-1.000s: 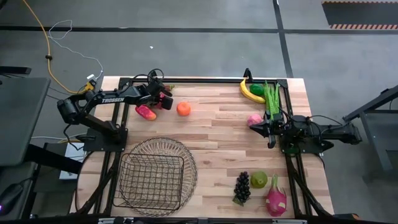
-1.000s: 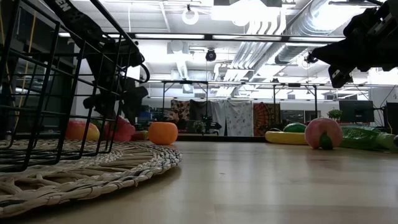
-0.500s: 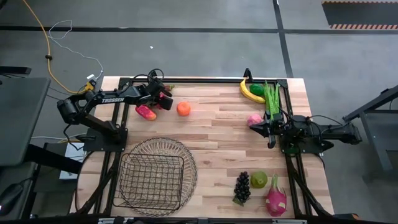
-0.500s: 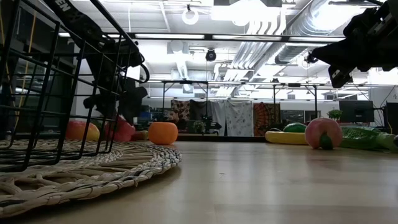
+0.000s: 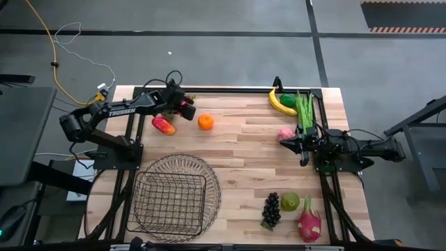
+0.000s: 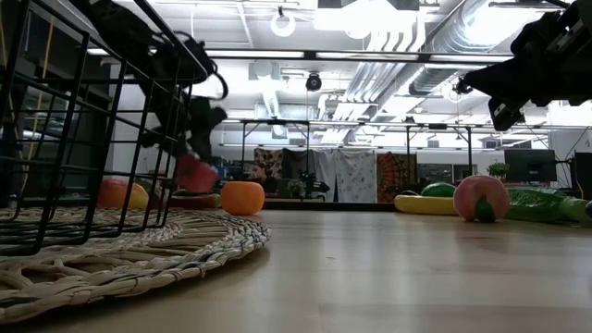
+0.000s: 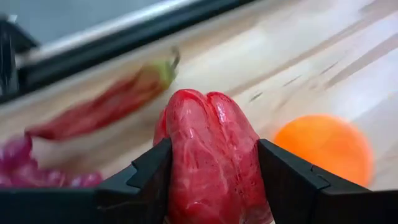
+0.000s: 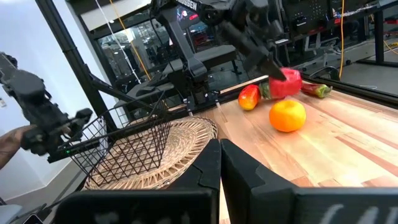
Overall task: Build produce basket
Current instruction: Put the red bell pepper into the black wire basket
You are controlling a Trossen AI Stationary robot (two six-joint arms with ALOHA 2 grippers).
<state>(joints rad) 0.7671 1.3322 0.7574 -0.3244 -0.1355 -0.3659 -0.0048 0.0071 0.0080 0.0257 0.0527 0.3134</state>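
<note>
Red lobed fruit (image 7: 211, 162), clamped between the left gripper (image 5: 182, 109) fingers and now lifted clear of the table near the orange (image 5: 205, 122), where earlier it sat low; basket (image 5: 174, 195) at front left; right gripper (image 5: 284, 141) closed, empty; both wrist views show a chili (image 7: 112, 99).

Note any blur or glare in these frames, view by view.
Left wrist view: the left claw and the red fruit it grips are sharp, while the chili pepper and orange behind are soft. Low view: ceiling lights glare, and the basket wires loom large and dark. High view: evenly lit, no glare.
</note>
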